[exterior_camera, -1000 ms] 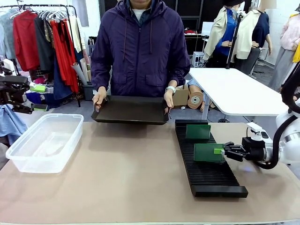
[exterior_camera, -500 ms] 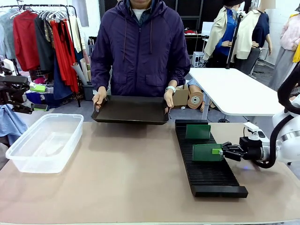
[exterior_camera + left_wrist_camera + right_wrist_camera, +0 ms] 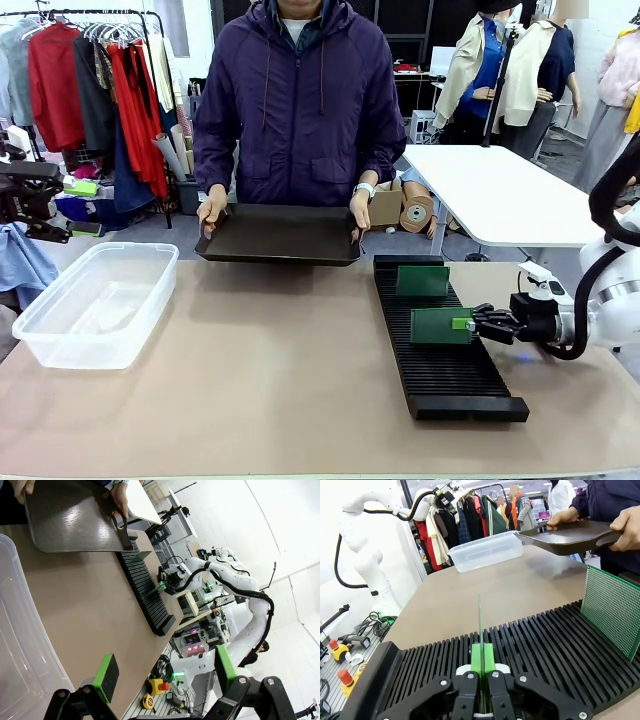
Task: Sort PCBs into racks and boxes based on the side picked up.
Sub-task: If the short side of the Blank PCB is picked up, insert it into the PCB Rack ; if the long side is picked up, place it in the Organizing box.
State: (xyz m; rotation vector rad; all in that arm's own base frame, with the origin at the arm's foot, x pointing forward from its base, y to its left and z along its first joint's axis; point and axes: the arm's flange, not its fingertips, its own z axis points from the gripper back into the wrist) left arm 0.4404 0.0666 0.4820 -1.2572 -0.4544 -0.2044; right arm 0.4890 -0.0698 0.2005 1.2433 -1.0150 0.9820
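Starting at the worktop's left edge, the clear, smooth plastic box (image 3: pixel 95 300) looks empty, and the left fingers (image 3: pixel 162 672) gape wide, holding nothing. Right of centre, the ribbed black rack (image 3: pixel 445 345) already carries one thin green PCB (image 3: pixel 422 281); the right fingers (image 3: pixel 474 323) pinch a second PCB (image 3: pixel 440 326) upright over its slots.

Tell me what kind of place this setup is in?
Likely a robotics lab or data-collection room staged with clothing: a garment rail hangs behind the person, while a workbench with cables and an emergency-stop button sits beside the table.
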